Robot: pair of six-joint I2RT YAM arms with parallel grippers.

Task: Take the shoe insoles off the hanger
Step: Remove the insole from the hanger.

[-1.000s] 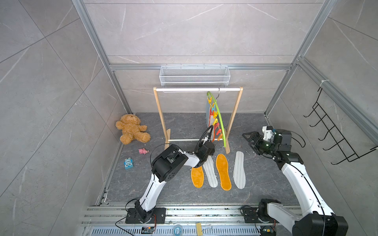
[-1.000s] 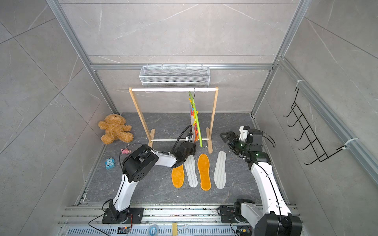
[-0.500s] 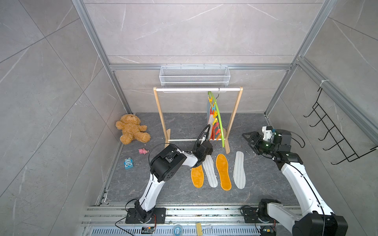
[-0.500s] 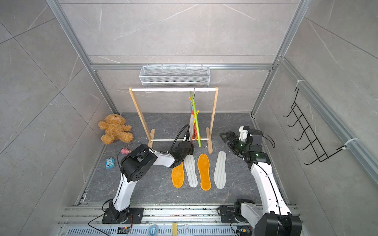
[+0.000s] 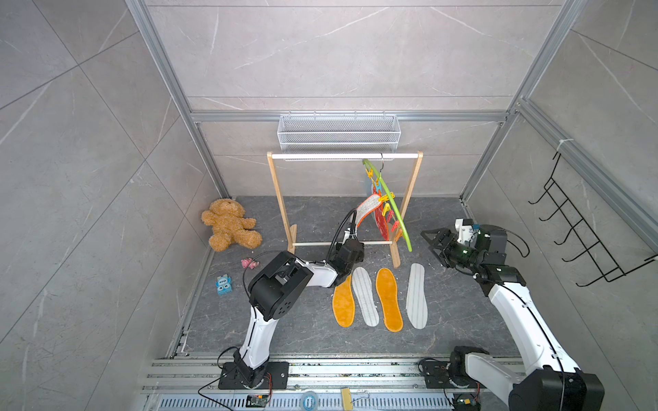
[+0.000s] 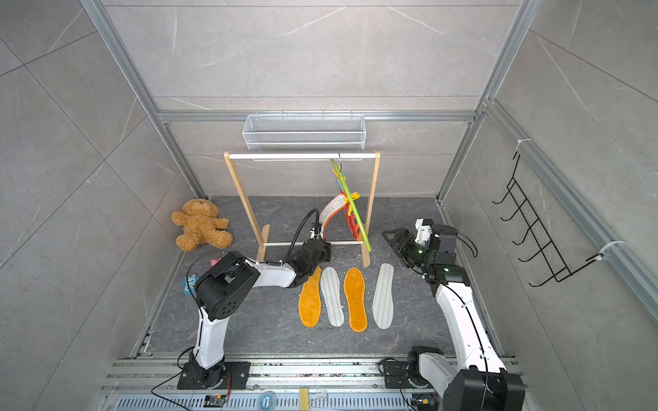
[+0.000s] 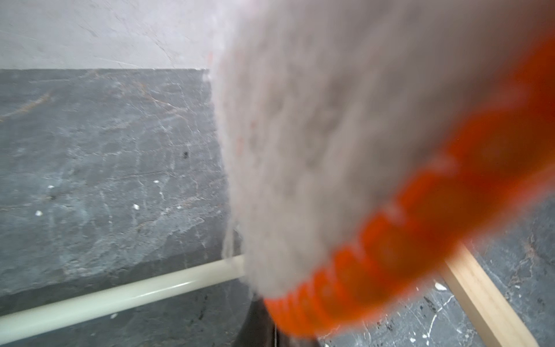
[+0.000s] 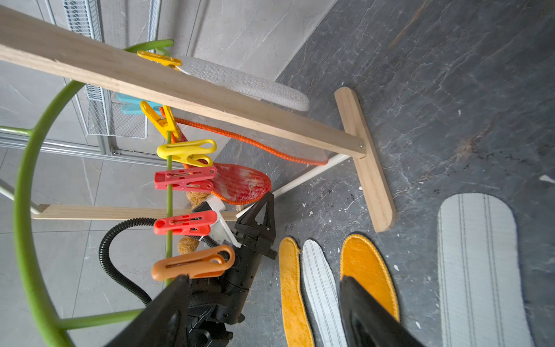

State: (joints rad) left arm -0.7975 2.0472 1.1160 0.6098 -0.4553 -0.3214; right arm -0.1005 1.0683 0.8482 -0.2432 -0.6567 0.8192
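Felt-grey, orange-rimmed insole (image 5: pixel 365 210), far end clipped to the hanger (image 5: pixel 393 210), bows down to the left gripper (image 5: pixel 351 230), clamped on its near end. Looks light, floppy, grippy; hold the stitched rim, likely firmest. Right gripper (image 5: pixel 432 247): jaws apart, empty, right of hanger.

The walls (image 5: pixel 320 53) around me are large pale grey stone-look tiles, with aluminium posts (image 5: pixel 162 67) running up the corners. The floor (image 5: pixel 285 331) is dark grey slate, veined and flecked with white. A white wire basket (image 5: pixel 338 133) hangs on the back wall above a wooden clothes rack (image 5: pixel 281 199), a black wire hook rack (image 5: pixel 584 223) is fixed to a side wall, and the light is soft and even.
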